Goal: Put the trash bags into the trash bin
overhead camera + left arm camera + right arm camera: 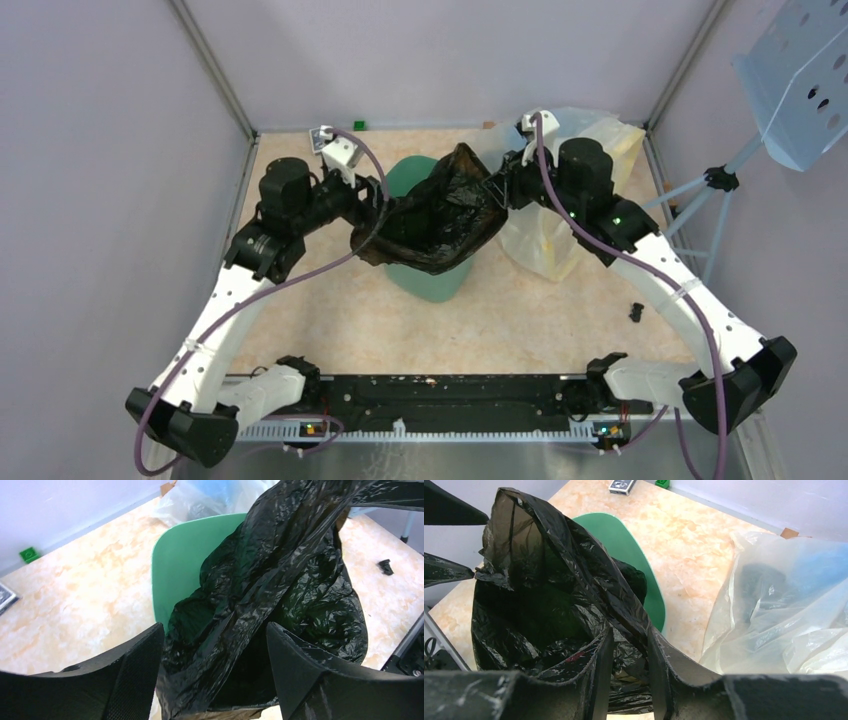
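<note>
The bag (440, 215) pinched between the right claw's (630, 637) fingers (594, 690) was thin black plastic, glossy and full of fine creases. Just beyond that claw, the bin (185, 565) was smooth mint-green plastic with a soft sheen. To the claw's right, the clear bags (774, 605) were filmy translucent plastic, wrinkled and faintly yellow. The left claw's (215, 627) inner faces were matt black plastic, finely ribbed. Beneath both claws, the table (520, 320) looked smooth, pale and marbled.
</note>
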